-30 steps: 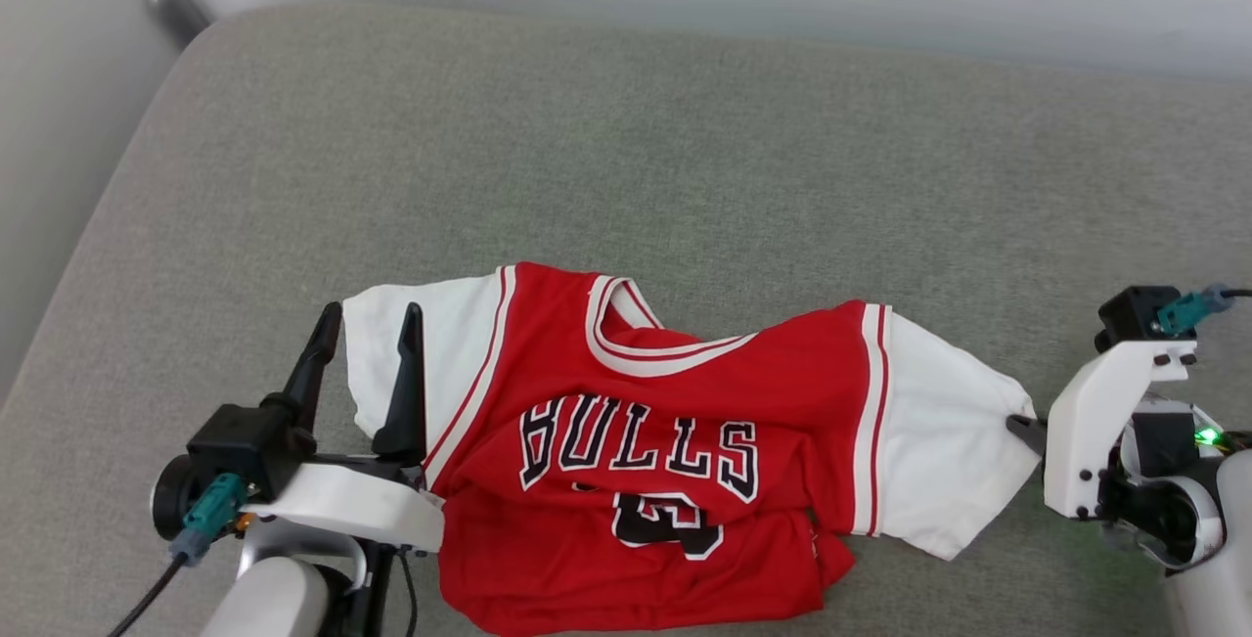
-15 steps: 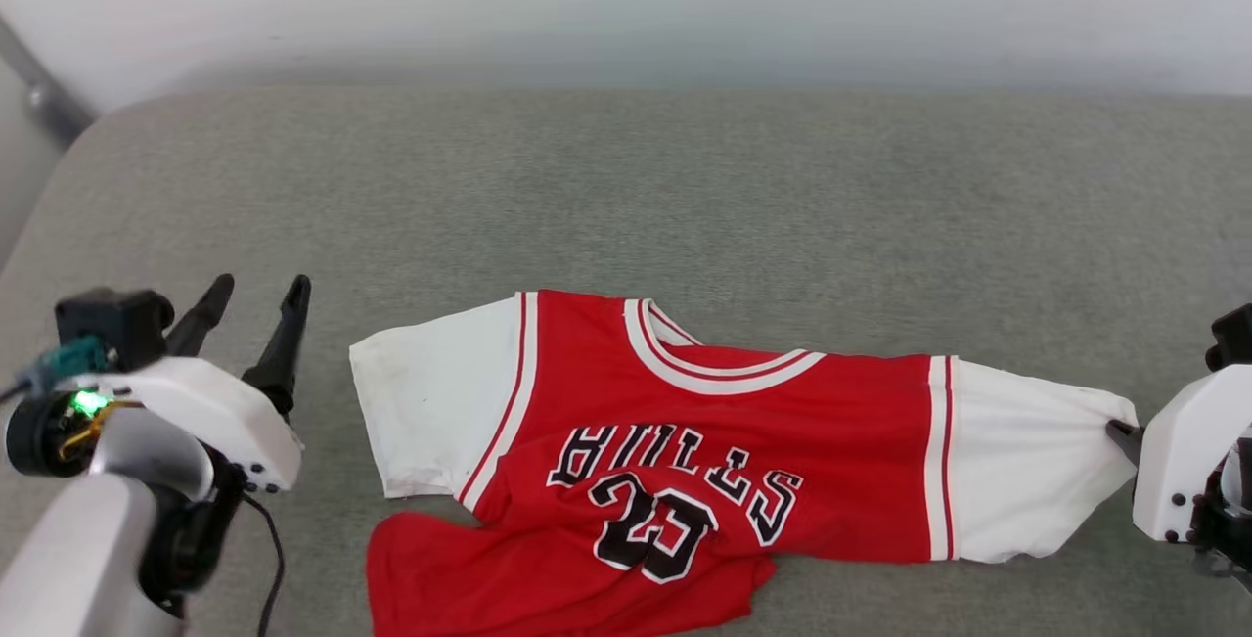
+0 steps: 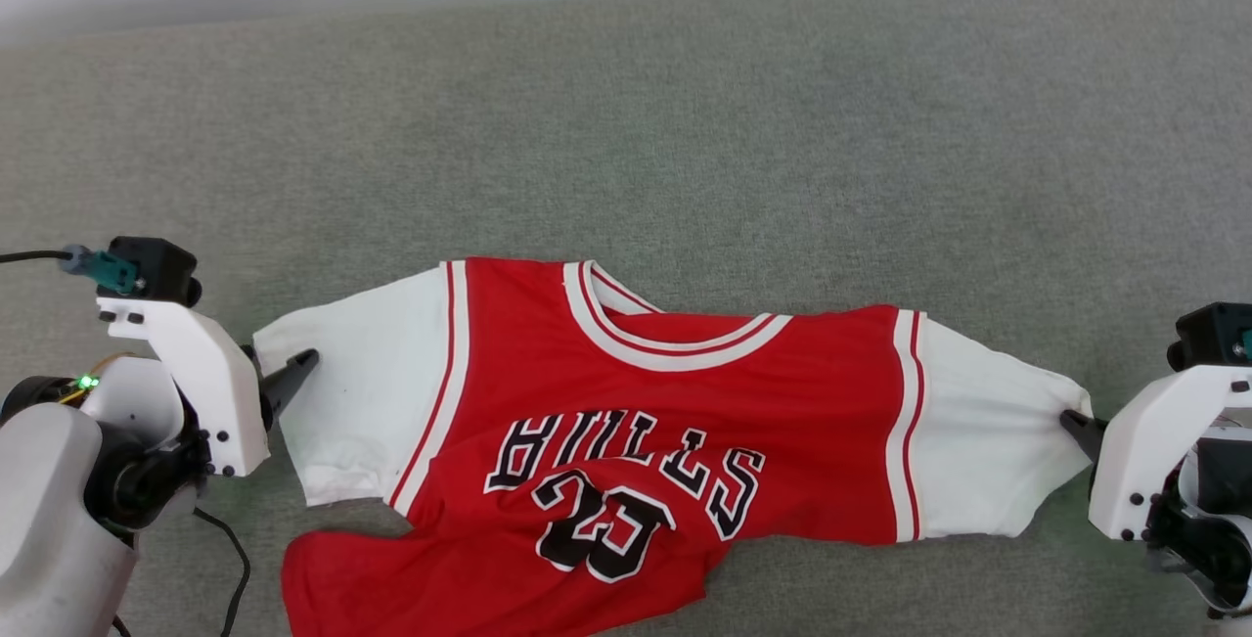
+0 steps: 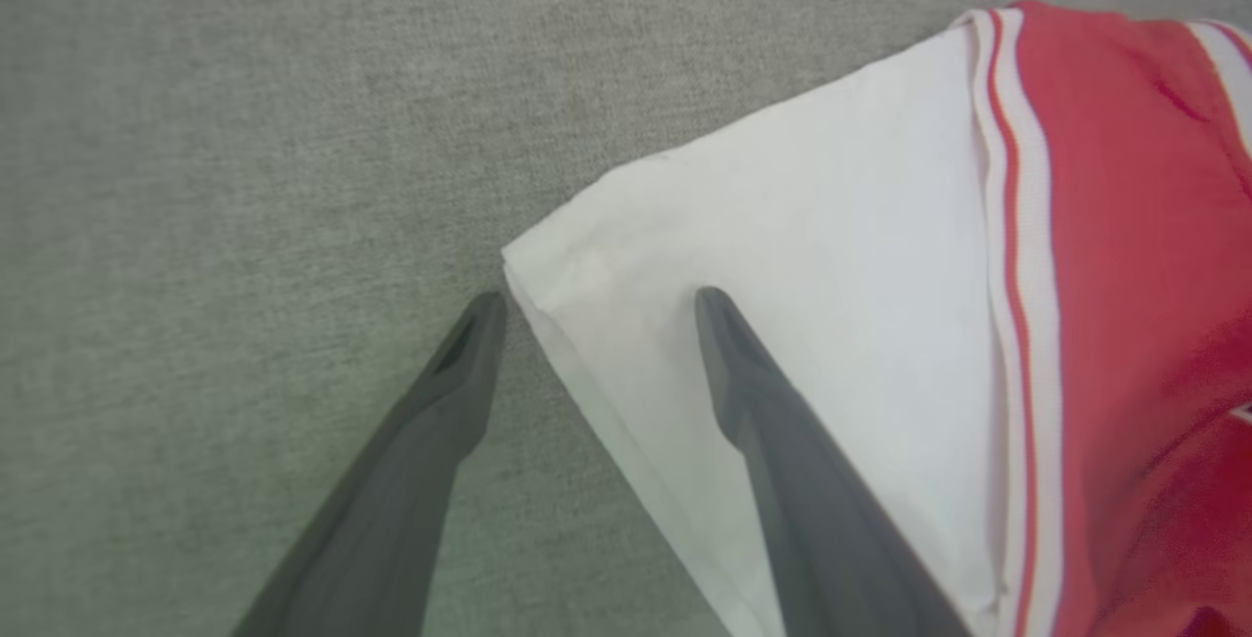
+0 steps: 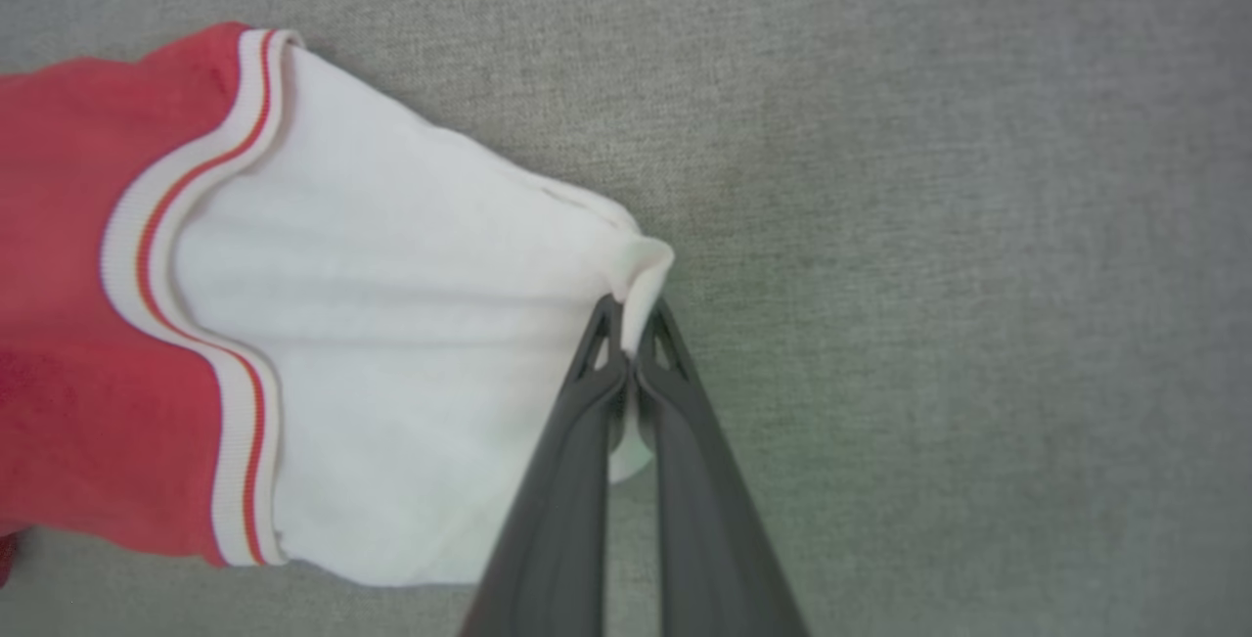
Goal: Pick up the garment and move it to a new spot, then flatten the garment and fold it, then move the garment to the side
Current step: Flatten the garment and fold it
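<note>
Lying lettering-up near the grey cushion's (image 3: 685, 128) front edge, the garment (image 3: 665, 422) is mid-flattening (hem bunched). The right claw (image 5: 634, 343) pinches one sleeve cuff. The left claw (image 4: 599, 296), spread wide, straddles the other; it likely needs to close and pull outward.

**Head view.** Lettering on the chest of the red jersey (image 3: 822, 422). Below the striped neckline (image 3: 675, 355) stands the word "BULLS" (image 3: 626, 466) in arched black capitals with white outlines, running left to right. Directly under it, nearer the camera, is the number "23" (image 3: 602, 534) in the same black, white-outlined style. Wrinkles in the cloth skew both.
</note>
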You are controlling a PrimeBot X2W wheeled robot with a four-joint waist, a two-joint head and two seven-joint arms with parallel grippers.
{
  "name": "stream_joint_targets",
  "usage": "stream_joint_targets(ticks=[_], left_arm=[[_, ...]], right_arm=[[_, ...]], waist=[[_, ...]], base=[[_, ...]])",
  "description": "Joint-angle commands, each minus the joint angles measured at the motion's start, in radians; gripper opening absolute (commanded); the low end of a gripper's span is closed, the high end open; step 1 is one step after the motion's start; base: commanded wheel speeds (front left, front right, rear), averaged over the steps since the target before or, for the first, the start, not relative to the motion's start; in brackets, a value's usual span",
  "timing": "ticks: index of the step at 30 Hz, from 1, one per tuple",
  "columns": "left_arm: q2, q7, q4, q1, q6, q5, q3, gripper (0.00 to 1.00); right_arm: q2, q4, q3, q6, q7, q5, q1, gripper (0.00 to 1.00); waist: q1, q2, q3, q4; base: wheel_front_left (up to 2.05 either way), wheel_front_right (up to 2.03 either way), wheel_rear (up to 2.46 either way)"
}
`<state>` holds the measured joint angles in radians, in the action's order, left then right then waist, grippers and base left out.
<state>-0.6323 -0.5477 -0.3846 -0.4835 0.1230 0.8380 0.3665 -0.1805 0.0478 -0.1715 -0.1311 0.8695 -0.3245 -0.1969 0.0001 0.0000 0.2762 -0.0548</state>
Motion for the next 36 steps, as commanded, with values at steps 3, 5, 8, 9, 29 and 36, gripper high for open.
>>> stream_joint_targets(ticks=[3,5,8,9,29,36], left_arm=[[-0.004,-0.056,-0.042,-0.031,0.006,0.021,0.044,1.00],[0.002,-0.095,-0.074,-0.032,0.005,0.031,0.074,1.00],[0.016,-0.162,-0.115,-0.029,0.007,0.059,0.112,0.79],[0.022,-0.186,-0.123,-0.027,0.007,0.071,0.122,0.39],[0.027,0.226,-0.181,-0.318,-0.079,-0.144,0.099,0.00],[0.058,0.382,-0.271,-0.479,-0.108,-0.202,0.078,0.00]], right_arm=[[0.014,0.009,0.007,0.001,-0.015,0.006,-0.020,0.00],[0.017,0.013,0.010,0.001,-0.019,0.006,-0.028,0.00],[0.015,0.022,0.014,0.001,-0.027,0.003,-0.032,0.00],[0.014,0.024,0.015,0.001,-0.030,0.001,-0.034,0.00],[-0.126,0.107,0.086,0.001,-0.186,0.035,-0.228,0.00],[-0.175,0.246,0.153,0.001,-0.326,0.050,-0.482,0.00]], waist=[[-0.0001,0.0000,0.040,-0.021],[-0.0001,0.0000,0.046,-0.024],[-0.0001,0.0000,0.052,-0.025],[-0.0001,0.0000,0.053,-0.025],[-0.0001,0.0000,-0.110,0.028],[-0.0001,0.0000,-0.110,0.025]], base=[[0.00,0.00,0.00],[0.00,0.00,0.00],[0.00,0.00,0.00],[0.00,0.00,0.00],[0.00,0.00,0.00],[0.00,0.00,0.00]])
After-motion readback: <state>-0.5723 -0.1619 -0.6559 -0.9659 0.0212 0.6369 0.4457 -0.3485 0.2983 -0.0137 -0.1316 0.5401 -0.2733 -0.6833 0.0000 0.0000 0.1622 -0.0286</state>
